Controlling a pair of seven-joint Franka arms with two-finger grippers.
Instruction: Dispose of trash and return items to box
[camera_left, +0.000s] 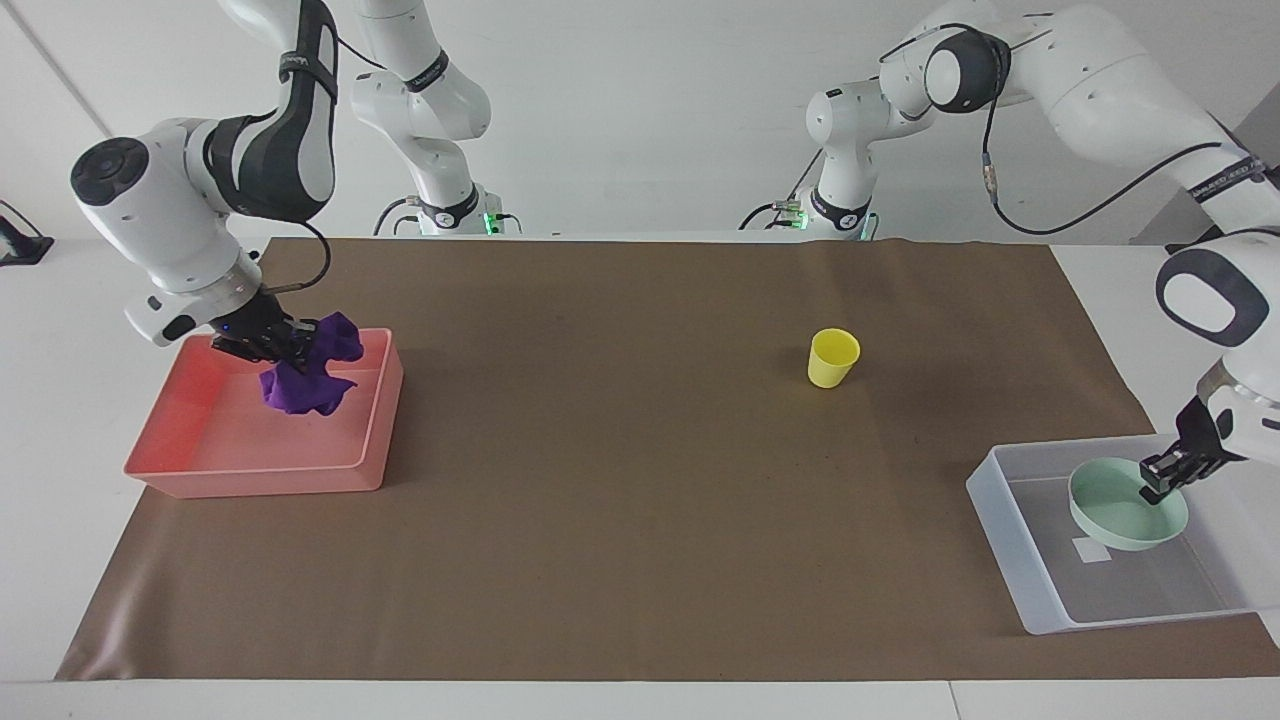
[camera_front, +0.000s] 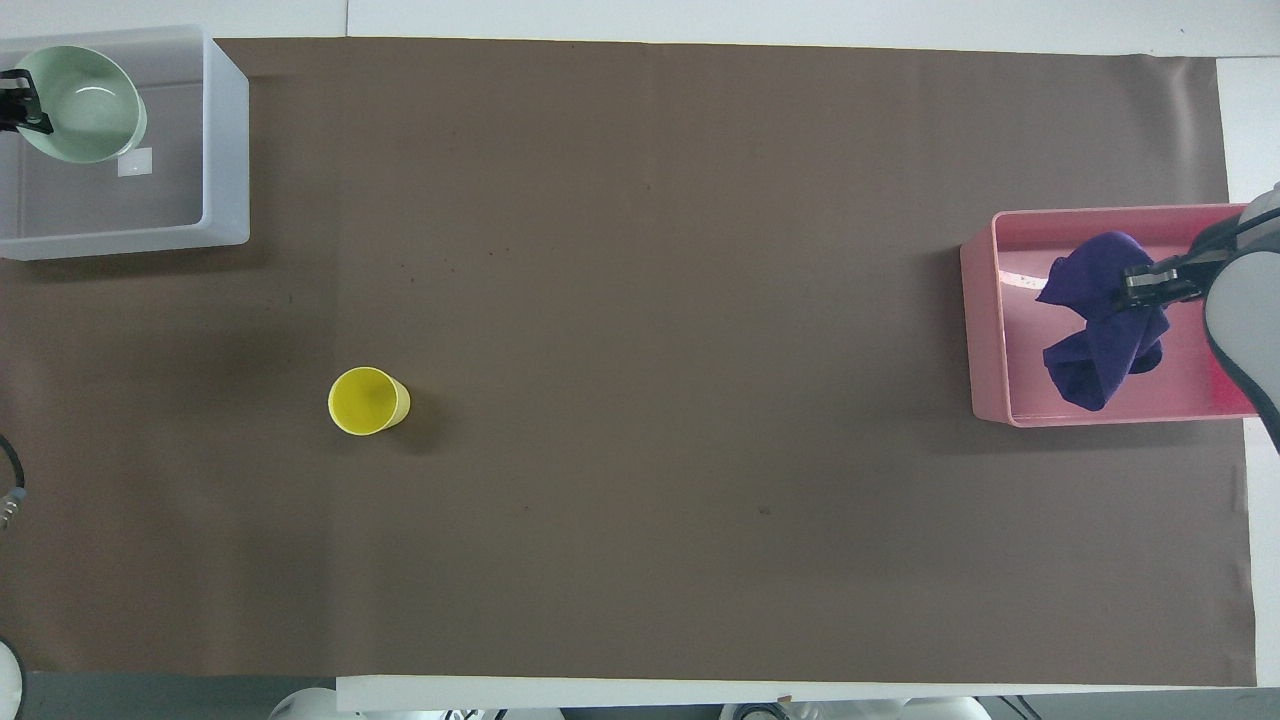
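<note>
- Nearest the robots stands the yellow cup (camera_left: 833, 357), alone and upright on the brown mat of the table (camera_left: 640, 560), toward the left arm's end and untouched.
- Farther out, at the right arm's end, the right gripper (camera_left: 262, 343) hangs over the pink tray (camera_left: 250, 475), its jaws closed on the purple cloth wad (camera_left: 305, 377), which dangles above the tray floor.
- Farthest out, at the left arm's end, the left gripper (camera_left: 1160, 482) holds the mint-green bowl (camera_left: 1125, 505) by its rim, jaws pinched on it, over the translucent box (camera_left: 1010, 540).
- By my reading, 2 steps are in hand together: dropping the trash and returning the bowl. Each next calls for lowering and letting go; then 1 item, the cup, remains to fetch.
- Hard to tell: whether the bowl already touches the box floor. It partly covers the white label (camera_front: 135, 163). Overhead, both arms are largely cut off at the edges.
</note>
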